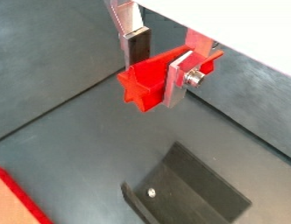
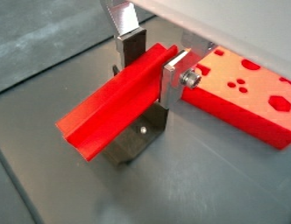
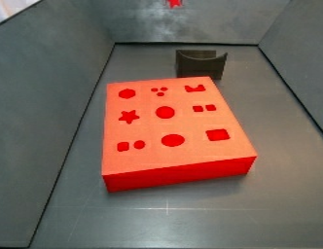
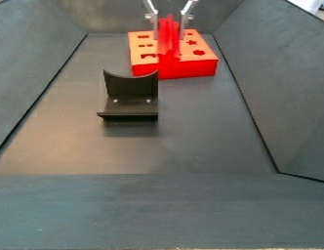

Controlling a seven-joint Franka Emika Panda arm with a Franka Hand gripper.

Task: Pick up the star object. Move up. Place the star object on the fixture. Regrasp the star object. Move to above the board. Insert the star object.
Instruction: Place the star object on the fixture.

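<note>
Though cropped, gripper (image 2: 152, 59) clamping star object (image 2: 113, 105).

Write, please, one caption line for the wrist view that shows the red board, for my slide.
Gripper holds the red star object above the dark fixture, red board beside.

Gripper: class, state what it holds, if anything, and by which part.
The gripper, up above the fixture, holds the red star piece, fingers clamped across its sides near one end.

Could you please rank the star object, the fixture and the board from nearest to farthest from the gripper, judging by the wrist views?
1. Star object: clamped in the gripper.
2. Fixture: directly beneath the piece.
3. Board: off to the side, farthest.
</note>
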